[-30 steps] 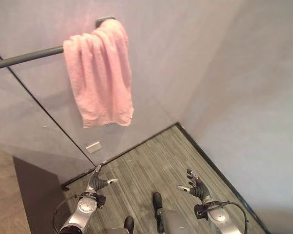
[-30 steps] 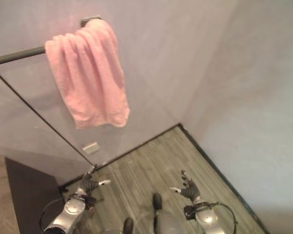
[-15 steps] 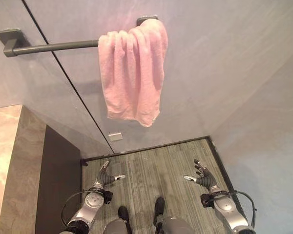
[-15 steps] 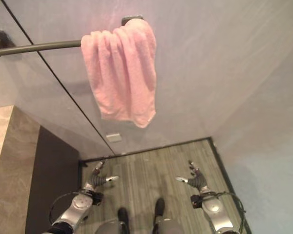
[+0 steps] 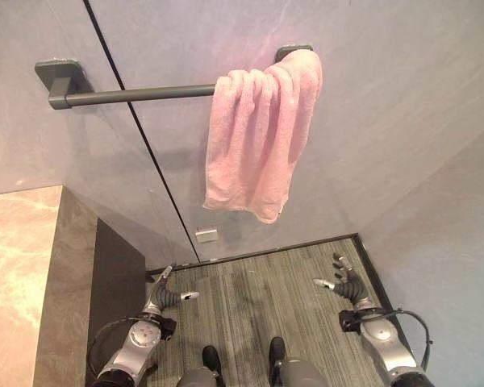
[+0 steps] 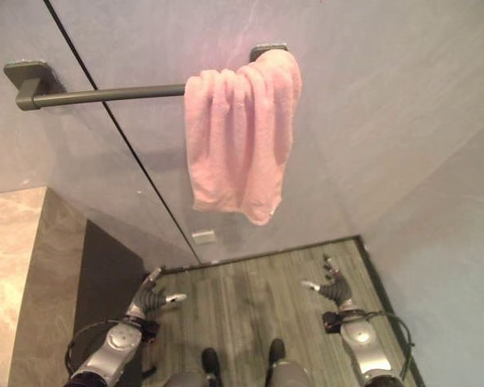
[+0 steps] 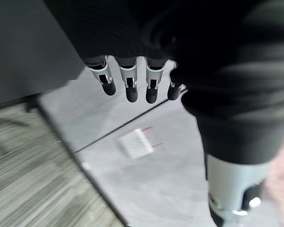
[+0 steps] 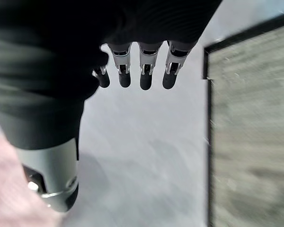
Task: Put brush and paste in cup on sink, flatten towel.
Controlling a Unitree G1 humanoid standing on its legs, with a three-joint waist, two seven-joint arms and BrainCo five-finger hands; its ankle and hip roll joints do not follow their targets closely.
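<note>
A pink towel (image 5: 260, 133) hangs bunched in folds at the right end of a dark grey wall rail (image 5: 137, 94). Its lower edge slants, with one corner lowest at the right. My left hand (image 5: 166, 297) is low at the left above the striped floor, fingers relaxed and holding nothing. At the lower right, my right hand (image 5: 348, 285) is also open and empty. Both hands are far below the towel. In the left wrist view my left hand's fingers (image 7: 128, 87) are straight; in the right wrist view my right hand's fingers (image 8: 144, 75) are straight too.
A marble-topped counter (image 5: 20, 282) with a dark side panel (image 5: 109, 290) stands at the left. A dark vertical seam (image 5: 141, 137) runs down the grey wall. A small white plate (image 5: 206, 235) is low on the wall. A side wall (image 5: 444, 242) closes the right.
The camera has swung, so the towel and rail appear further right and the rail's left bracket and the counter show more. Both hands stay low and open.
</note>
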